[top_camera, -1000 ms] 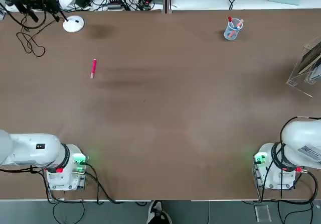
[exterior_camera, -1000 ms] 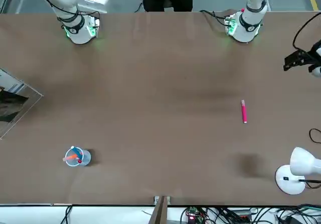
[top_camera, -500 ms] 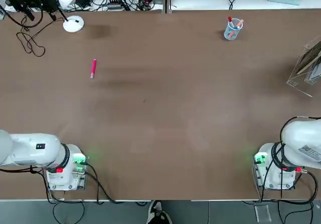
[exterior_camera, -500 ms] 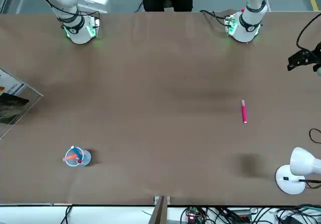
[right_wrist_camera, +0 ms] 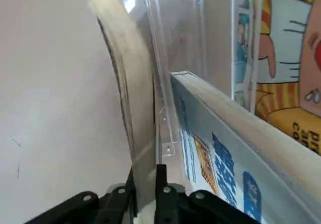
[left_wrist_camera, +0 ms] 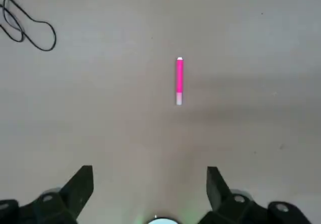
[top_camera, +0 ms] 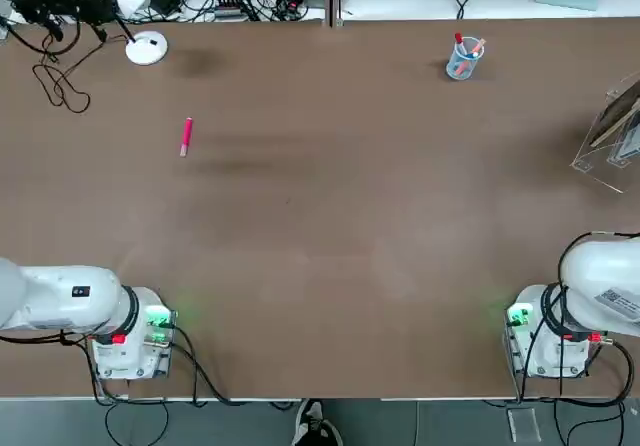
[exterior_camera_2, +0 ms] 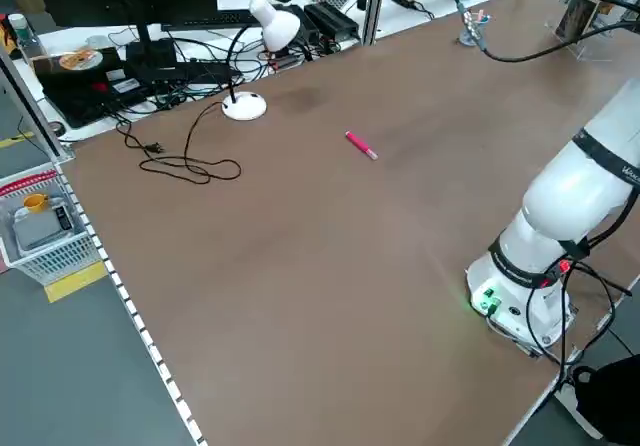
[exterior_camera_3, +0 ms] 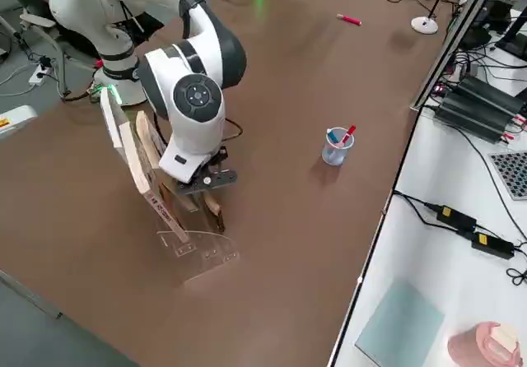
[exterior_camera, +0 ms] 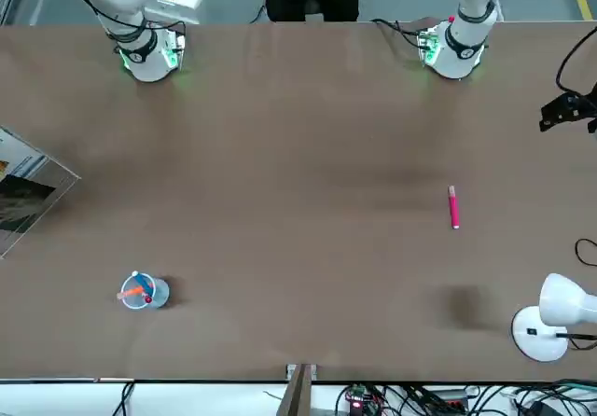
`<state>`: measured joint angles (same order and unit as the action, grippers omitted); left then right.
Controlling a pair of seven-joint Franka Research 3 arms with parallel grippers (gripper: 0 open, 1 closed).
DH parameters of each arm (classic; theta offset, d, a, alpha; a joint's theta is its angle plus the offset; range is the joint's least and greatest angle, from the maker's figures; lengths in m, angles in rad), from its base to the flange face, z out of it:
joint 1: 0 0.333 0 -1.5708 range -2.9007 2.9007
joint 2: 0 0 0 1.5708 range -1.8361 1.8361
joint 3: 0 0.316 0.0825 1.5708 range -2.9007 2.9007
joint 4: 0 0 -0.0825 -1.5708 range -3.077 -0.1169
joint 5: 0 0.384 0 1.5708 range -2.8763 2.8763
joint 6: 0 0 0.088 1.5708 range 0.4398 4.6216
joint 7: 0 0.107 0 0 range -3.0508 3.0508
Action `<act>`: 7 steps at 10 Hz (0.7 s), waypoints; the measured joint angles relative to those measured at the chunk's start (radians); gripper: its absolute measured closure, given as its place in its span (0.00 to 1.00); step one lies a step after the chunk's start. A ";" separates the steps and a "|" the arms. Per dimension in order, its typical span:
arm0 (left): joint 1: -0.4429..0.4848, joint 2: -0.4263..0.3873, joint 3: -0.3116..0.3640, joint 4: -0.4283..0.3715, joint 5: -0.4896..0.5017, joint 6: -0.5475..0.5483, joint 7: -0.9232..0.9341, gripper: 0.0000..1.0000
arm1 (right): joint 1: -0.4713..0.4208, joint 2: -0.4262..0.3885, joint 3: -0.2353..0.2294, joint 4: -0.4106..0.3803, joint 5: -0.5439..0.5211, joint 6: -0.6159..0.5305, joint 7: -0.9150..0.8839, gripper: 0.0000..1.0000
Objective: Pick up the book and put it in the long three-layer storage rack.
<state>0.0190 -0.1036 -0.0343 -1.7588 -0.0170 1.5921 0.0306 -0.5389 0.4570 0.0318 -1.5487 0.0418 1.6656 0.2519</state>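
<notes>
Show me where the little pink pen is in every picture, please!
Top: pink pen, left part of the table, below the white lamp.
Front: right of centre, above the lamp.
Left side: upper middle, right of the lamp.
Right side: top edge, near the lamp.
Left wrist: centre.
Right wrist: not there.

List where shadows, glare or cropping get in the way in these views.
Top view: the storage rack is cut off by the picture's edge. Front view: a dark shadow lies on the table beside the lamp. Right wrist view: bright reflections streak the rack's clear panel, and the book in the right gripper crowds the foreground.
</notes>
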 joint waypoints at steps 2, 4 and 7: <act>0.000 0.000 0.009 0.001 0.000 0.000 0.015 0.01 | 0.001 0.000 0.000 0.000 0.000 0.000 0.000 0.77; 0.000 0.000 0.011 0.002 0.000 0.000 0.021 0.01 | 0.001 0.000 0.000 0.000 0.000 0.000 -0.001 0.59; -0.001 0.000 0.011 0.002 0.000 0.000 0.022 0.01 | 0.001 0.000 0.000 0.000 0.000 -0.001 -0.002 0.34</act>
<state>0.0182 -0.1034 -0.0230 -1.7569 -0.0170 1.5920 0.0527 -0.5379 0.4573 0.0318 -1.5482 0.0418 1.6645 0.2503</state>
